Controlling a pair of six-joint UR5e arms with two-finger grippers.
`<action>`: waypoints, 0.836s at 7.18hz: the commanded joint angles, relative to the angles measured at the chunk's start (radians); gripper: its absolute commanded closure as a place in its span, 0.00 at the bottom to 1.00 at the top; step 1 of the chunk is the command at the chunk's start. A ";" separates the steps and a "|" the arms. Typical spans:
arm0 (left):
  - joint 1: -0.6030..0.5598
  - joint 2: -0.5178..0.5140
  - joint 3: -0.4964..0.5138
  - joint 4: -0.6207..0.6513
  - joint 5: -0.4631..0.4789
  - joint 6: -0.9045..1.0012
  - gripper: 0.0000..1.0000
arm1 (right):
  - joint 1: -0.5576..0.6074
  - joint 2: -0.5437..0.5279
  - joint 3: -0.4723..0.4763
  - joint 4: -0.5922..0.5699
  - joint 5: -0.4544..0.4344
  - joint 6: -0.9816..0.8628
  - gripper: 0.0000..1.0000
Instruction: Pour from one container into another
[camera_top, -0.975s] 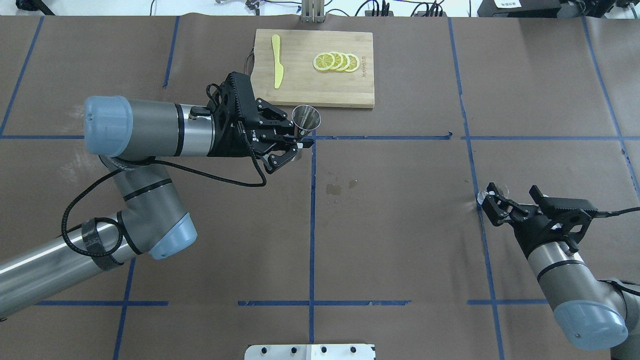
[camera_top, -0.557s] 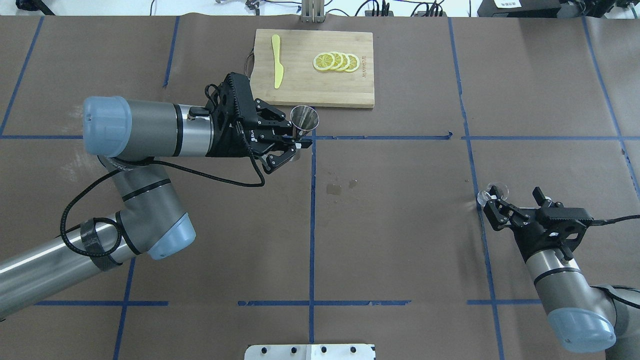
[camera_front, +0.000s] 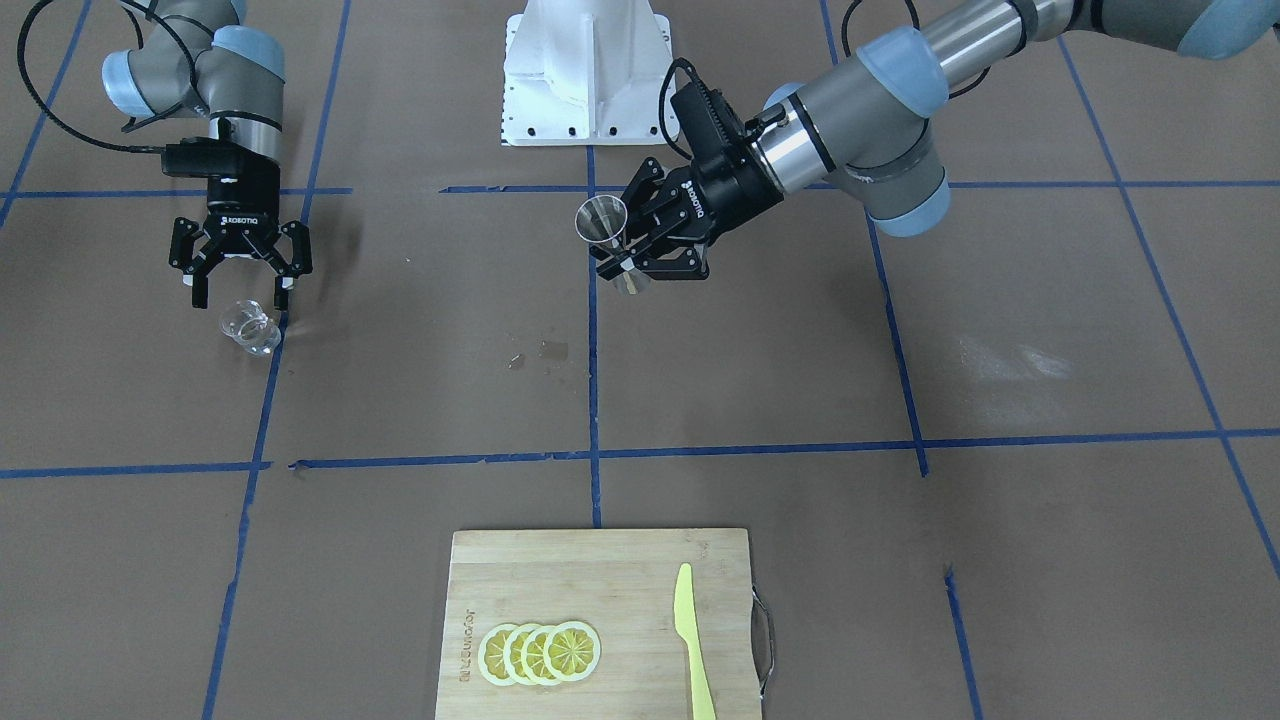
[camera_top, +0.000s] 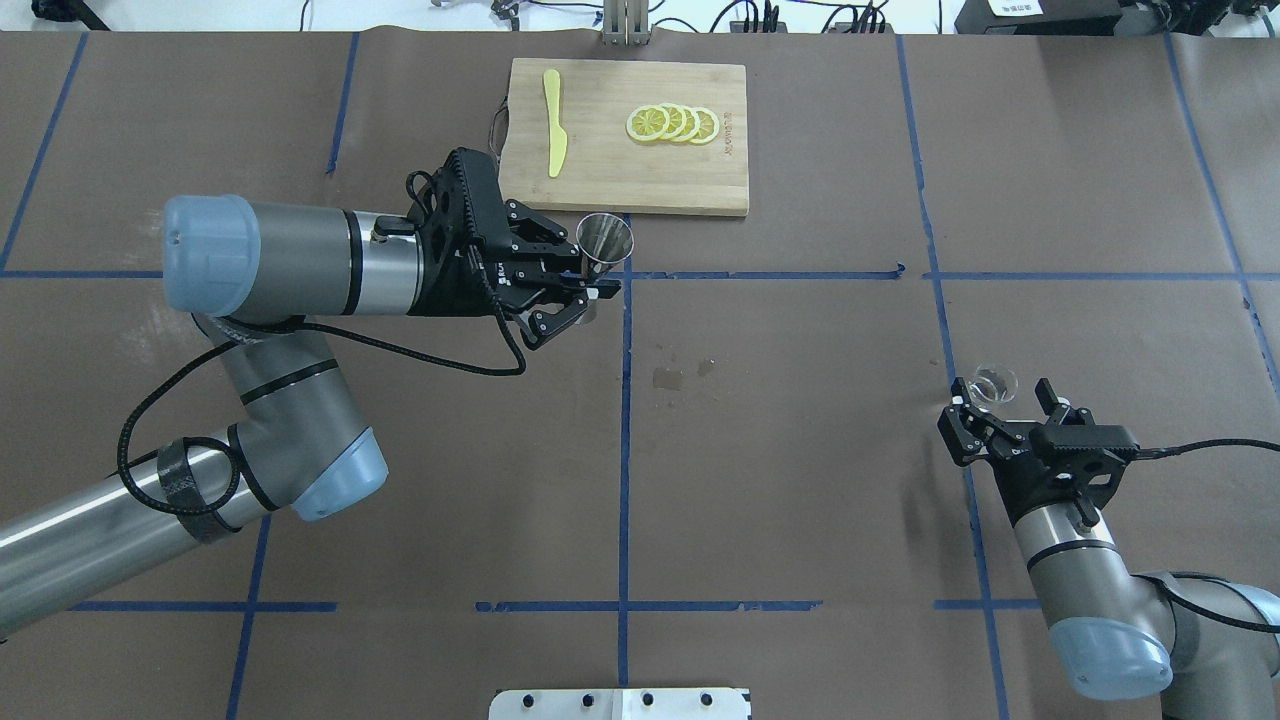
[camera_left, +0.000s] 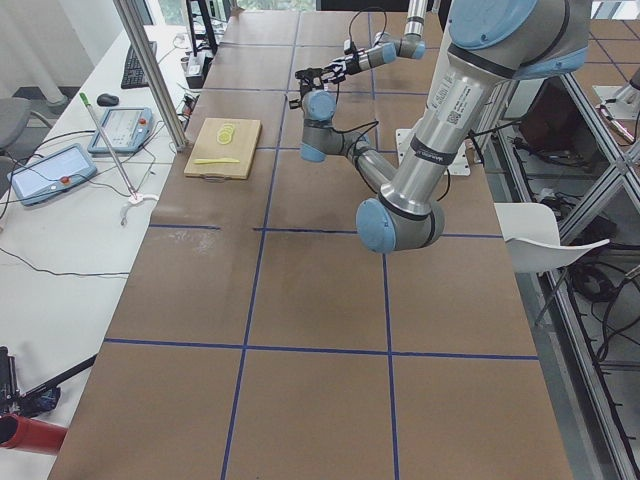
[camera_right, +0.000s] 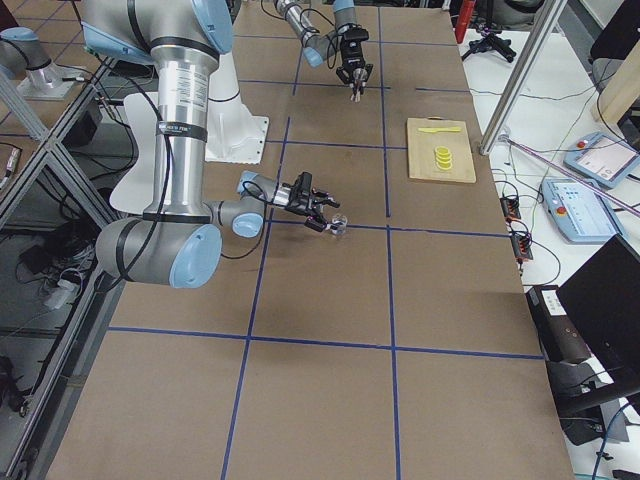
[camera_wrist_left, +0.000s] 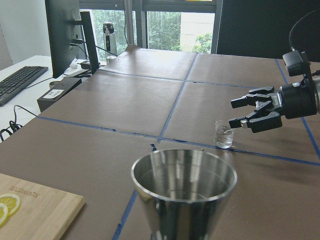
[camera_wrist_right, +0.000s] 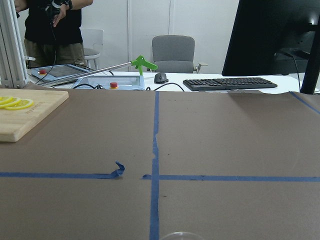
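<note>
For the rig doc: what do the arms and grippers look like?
The left arm and right arm are grey metal tubes with pale blue joint caps, each with a black cable. The left gripper and right gripper are black with two jointed fingers; the right one reads ROBOTIQ.

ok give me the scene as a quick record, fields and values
left pincer: shut on jigger, held upright above the table
right pincer: open, just short of glass cup, not gripping it
glass cup: upright on the table
cutting board: holds lemon slices and yellow knife
wet spots: mid-table
</note>
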 joint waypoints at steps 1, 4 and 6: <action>0.000 0.001 0.000 0.000 0.000 0.000 1.00 | -0.002 0.005 -0.032 0.000 -0.008 0.001 0.00; -0.008 0.002 0.000 0.000 0.000 0.000 1.00 | -0.002 0.060 -0.087 0.000 -0.009 0.000 0.00; -0.011 0.002 0.001 0.000 0.000 0.000 1.00 | 0.000 0.059 -0.095 0.000 -0.006 0.000 0.13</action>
